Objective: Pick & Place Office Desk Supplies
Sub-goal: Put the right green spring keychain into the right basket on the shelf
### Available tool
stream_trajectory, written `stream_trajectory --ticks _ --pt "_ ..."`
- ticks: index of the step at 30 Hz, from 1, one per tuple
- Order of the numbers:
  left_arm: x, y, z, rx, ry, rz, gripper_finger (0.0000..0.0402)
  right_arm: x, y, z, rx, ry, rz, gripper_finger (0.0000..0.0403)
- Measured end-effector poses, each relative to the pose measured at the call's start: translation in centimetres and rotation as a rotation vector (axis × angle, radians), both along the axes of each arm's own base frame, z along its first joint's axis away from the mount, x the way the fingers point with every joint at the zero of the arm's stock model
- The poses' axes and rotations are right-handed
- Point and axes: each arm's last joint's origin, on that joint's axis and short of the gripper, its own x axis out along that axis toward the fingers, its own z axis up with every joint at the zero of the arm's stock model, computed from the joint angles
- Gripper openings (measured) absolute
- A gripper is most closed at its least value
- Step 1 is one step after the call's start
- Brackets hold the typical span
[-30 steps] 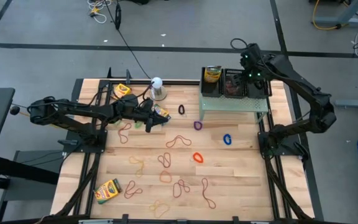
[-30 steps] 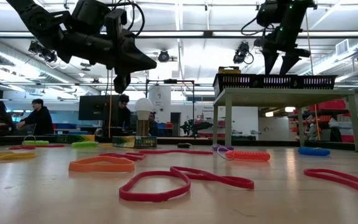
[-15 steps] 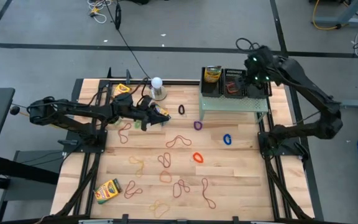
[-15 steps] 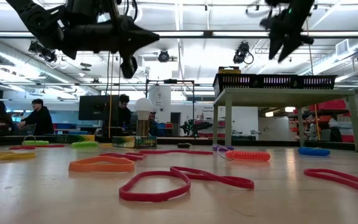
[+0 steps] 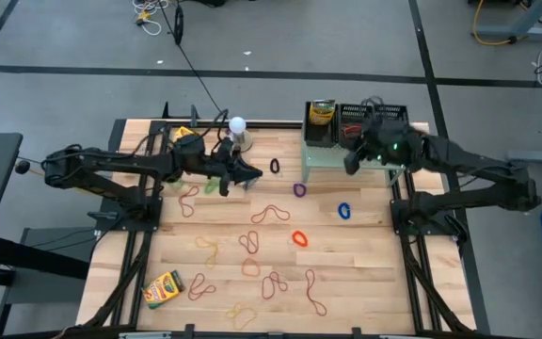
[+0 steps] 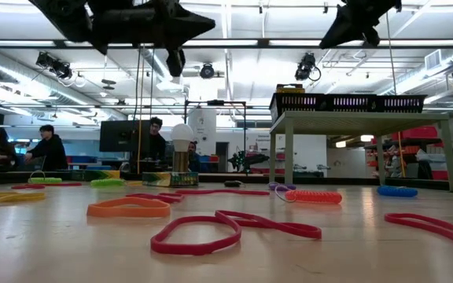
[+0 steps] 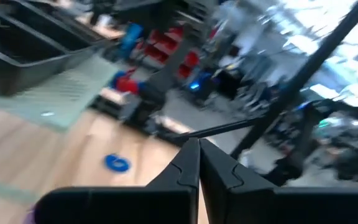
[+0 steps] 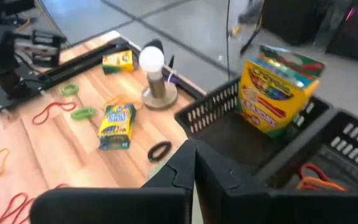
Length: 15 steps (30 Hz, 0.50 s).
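**Both claws shut and empty; supplies on table for pick-up**

Left gripper (image 7: 198, 147): fingers pressed together, nothing between them, hanging high above the table's (image 5: 365, 273) middle part.

Right gripper (image 8: 194, 147): likewise pinched shut and empty, by the front edge of the riser (image 6: 360, 118).

A crayon box (image 8: 117, 126) lies flat beside the lamp (image 8: 152, 73); another stands in a basket (image 8: 204, 111).

Judged light, stiff card, possibly slick: grip across the narrow sides, mid-length.

Rubber bands (image 6: 195, 233) lie scattered, limp and flat: pinch a single strand.
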Motion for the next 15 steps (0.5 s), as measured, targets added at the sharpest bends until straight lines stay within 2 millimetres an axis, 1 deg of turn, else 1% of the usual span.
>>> stream_trajectory --ticks 4,8,12,15 --pt "-1.1 0.2 1.0 0.046 0.154 0.099 0.0005 0.7 2.0 -0.9 -0.094 -0.017 -0.025 0.0005" --pt "-3.1 0.1 1.9 0.074 0.336 0.215 0.0005 0.9 3.2 -1.3 -0.105 -0.038 -0.048 0.0016" --pt "-5.2 -0.1 1.8 0.036 0.517 0.32 0.0005 1.0 3.9 -1.8 -0.064 -0.052 -0.026 0.002" --pt "-6.4 -0.3 0.9 -0.048 0.594 0.36 0.0006 1.0 4.1 -2.3 -0.054 -0.049 -0.019 0.0019"
